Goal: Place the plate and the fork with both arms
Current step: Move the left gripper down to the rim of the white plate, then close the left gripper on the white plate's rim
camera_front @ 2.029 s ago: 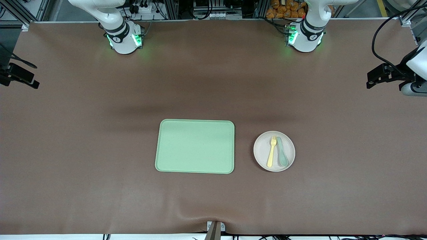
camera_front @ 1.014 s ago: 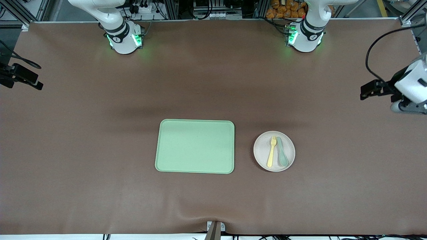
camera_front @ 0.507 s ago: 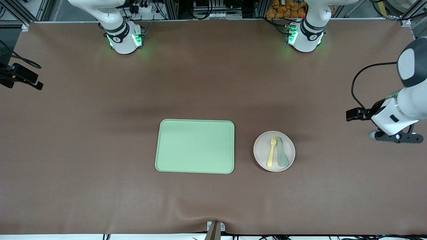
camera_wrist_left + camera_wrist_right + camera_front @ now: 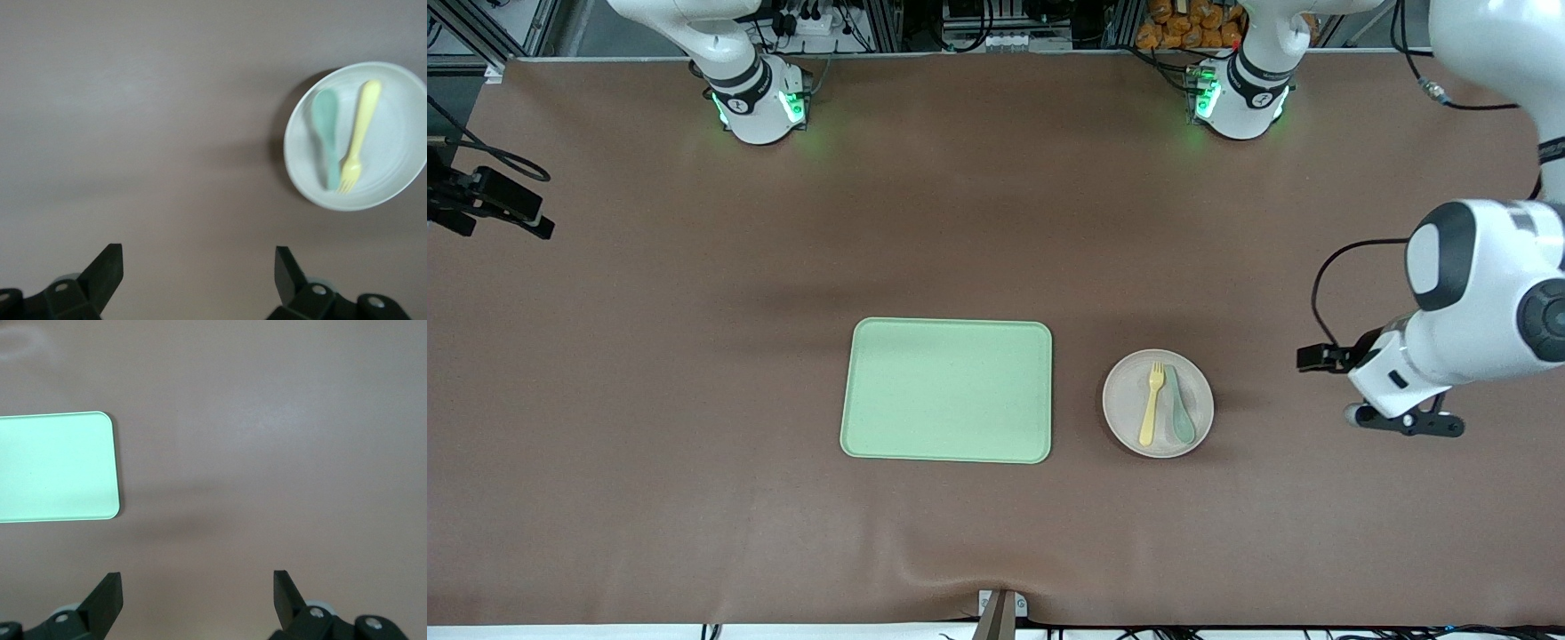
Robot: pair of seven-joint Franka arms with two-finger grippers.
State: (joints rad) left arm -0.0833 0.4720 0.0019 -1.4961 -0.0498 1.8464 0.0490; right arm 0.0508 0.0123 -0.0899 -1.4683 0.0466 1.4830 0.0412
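One plate (image 4: 1158, 403), round and pale, sits on the brown table (image 4: 694, 498) toward the left arm's end, well apart from any gripper. On it lie one yellow fork (image 4: 1152, 405) and one grey-green spoon (image 4: 1180, 409), side by side and parallel, the fork on the side toward the tray. One light-green rectangular tray (image 4: 947, 391) lies near the plate, toward the right arm's end, with a strip of bare table between them.

The table is covered in a matte brown sheet with a slight ripple at the edge nearest the front camera. Along the edge by the arm bases run metal frames, cables and some orange packets.

Two arms are present. The left gripper (image 4: 199, 273) hangs over bare table near the plate, toward the left arm's end, its jaws spread wide and holding nothing. The right gripper (image 4: 197, 595) is over bare table at the right arm's end, well apart from the tray, jaws likewise wide and holding nothing.

Compared with half a second ago, the left arm has swung down and in toward the plate; the plate, fork, spoon and tray lie unchanged.
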